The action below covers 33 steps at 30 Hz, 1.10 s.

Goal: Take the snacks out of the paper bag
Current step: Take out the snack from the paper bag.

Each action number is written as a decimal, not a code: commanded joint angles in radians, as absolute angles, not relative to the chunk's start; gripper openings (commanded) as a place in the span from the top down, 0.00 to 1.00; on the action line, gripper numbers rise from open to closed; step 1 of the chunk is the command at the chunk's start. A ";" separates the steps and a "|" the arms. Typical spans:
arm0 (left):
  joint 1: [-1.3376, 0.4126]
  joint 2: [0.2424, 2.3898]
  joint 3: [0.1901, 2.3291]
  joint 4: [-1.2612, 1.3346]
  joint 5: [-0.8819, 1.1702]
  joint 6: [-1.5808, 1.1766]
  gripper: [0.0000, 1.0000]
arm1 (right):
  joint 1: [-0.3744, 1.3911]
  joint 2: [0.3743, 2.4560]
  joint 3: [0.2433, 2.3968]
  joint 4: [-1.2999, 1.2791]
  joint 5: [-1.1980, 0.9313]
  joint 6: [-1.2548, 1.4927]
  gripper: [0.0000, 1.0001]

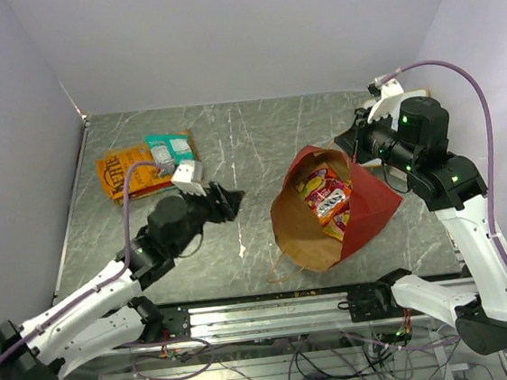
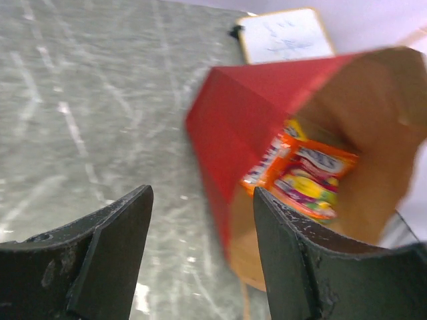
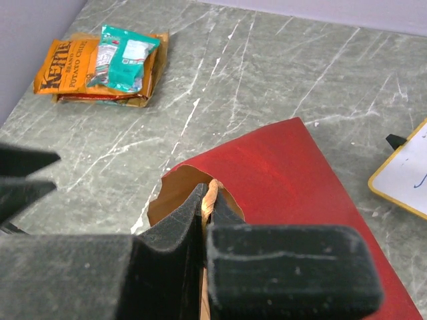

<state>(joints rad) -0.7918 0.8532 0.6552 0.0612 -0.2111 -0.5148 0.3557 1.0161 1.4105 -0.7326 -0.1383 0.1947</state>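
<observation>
- The left pincer [image 2: 201, 200] stands wide open and has nothing between its two dark fingers. It hangs well above the bare tabletop [image 1: 257, 135], and its opening faces the mouth of the bag.
- The right pincer [image 3: 208, 200] is closed tight. Between its pads there is the thin brown handle of the paper bag [image 1: 372, 200], at the far side of the mouth. In my judgement this hold keeps the mouth lifted and open for the other arm.
- The paper bag lies on its side at the right half of the tabletop, with the red outside up and the brown inside open toward the left arm.
- Inside the bag I see several packets [image 1: 327, 196] in orange, red and yellow, lying one over another near the mouth. How many there are I cannot tell.
- At least three snacks are already out: the orange chip bag [image 1: 123, 176] lies flat at the far left of the tabletop, and a teal packet [image 1: 169, 147] lies partly on top of it, with at least one more underneath. All are well apart from the paper bag.
- A white board [image 2: 287, 33] lies beyond the bag and is no part of the work.
- So the task seems to be somewhere in the middle: at least three packets are out, and the group in the bag is not yet taken out. The next step is probably that the open left pincer goes into the mouth for one of them.
</observation>
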 commanded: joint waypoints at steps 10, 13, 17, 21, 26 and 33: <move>-1.440 1.351 0.844 0.332 -0.597 -0.290 0.37 | 0.359 1.011 1.415 -0.755 -0.185 0.161 1.00; -1.448 1.460 0.874 0.414 -0.548 -0.247 0.38 | 0.360 0.997 1.413 -0.854 -0.187 0.106 1.00; -1.448 1.577 0.871 0.574 -0.478 -0.194 0.39 | 0.359 0.978 1.413 -0.932 -0.185 0.075 1.00; -1.444 1.677 0.872 0.718 -0.455 -0.164 0.41 | 0.359 0.980 1.426 -0.934 -0.184 0.087 1.00; -1.389 1.819 0.891 0.837 -0.372 -0.194 0.44 | 0.359 1.012 1.472 -0.912 -0.184 0.122 1.00; -1.348 1.959 0.974 0.851 -0.350 -0.169 0.35 | 0.359 1.011 1.480 -0.911 -0.173 0.131 1.00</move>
